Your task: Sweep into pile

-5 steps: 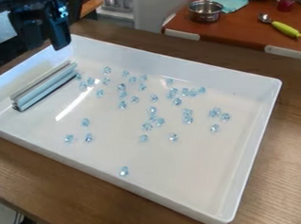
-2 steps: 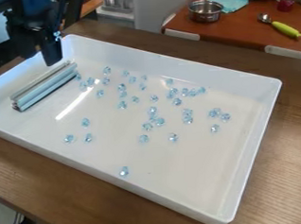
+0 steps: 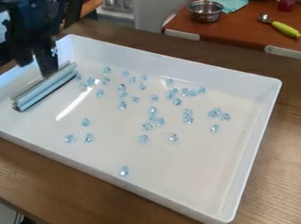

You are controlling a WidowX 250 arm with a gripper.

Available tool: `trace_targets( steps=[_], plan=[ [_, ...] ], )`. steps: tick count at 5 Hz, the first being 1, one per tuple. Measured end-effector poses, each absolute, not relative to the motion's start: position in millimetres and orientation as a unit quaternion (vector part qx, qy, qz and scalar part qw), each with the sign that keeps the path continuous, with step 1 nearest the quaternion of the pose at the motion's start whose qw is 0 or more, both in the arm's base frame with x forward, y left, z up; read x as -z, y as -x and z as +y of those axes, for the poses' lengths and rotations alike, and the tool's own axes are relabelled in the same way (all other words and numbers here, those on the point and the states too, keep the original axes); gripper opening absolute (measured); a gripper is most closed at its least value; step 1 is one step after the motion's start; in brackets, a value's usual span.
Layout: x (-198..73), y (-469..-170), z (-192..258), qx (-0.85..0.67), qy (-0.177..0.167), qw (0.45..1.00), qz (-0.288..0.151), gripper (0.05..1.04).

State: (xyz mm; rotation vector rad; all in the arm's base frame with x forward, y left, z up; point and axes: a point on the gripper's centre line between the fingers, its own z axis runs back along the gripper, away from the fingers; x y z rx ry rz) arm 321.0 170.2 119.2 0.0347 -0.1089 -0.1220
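Beads, pale blue and faceted, lie scattered over the floor of a white rectangular tray, most of them across its middle and toward its far side. Some touch in small clusters; others sit singly. Three lie near one another toward the left, and one sits apart by the near wall. A long silvery-blue bar rests along the tray's left end, aslant like that short wall. Above its farther end hangs the black gripper, pointing down, its fingers parted and nothing seen held between them. One fingertip overlaps the bar's upper end in the view; whether they touch, I cannot tell.

The tray sits on a brown wooden counter. Beyond it, a red-brown tabletop carries a metal pot, a teal cloth beside it, and a green-handled spoon.
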Motion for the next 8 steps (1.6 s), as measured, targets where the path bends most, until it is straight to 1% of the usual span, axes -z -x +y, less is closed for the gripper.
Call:
trace_targets(
  steps=[1, 2, 3, 4, 5, 6, 7, 8],
  plan=[
    [-115, -319, 176, 0.06, -0.011, 0.996, -0.065, 0.999],
    [-100, -316, 177, 0.06, -0.001, 0.997, -0.055, 0.999],
    [-96, -316, 180, 0.061, -0.01, 0.996, -0.057, 0.999],
    [-87, -309, 178, 0.063, -0.009, 0.997, -0.045, 0.945],
    [-80, -304, 176, 0.07, -0.006, 0.997, -0.037, 0.654],
    [-80, -295, 170, 0.081, -0.002, 0.996, -0.035, 0.393],
    [-80, -288, 165, 0.083, 0.006, 0.996, -0.031, 0.38],
    [-84, -278, 155, 0.072, 0.032, 0.997, -0.022, 0.38]
  ],
)
